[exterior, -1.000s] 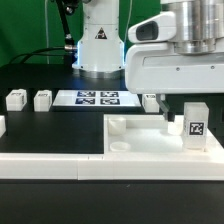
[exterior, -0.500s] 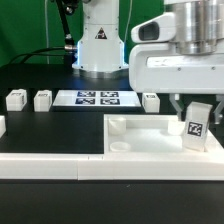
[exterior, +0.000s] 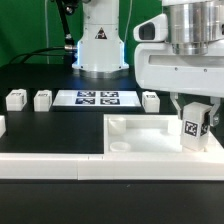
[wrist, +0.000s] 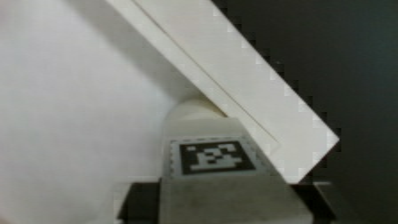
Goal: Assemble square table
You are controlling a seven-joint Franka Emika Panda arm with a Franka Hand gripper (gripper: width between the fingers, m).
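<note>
The tool [exterior: 196, 112] pinches a tagged table leg [exterior: 195, 130] standing in the corner, slightly tilted, near upright, beside the square top [exterior: 150, 140]'s raised rim.

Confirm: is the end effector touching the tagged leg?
Touching. The wrist view shows the tagged leg wedged in the end effector, with no gap at either finger. The exterior view shows the fingers against its two sides.
</note>
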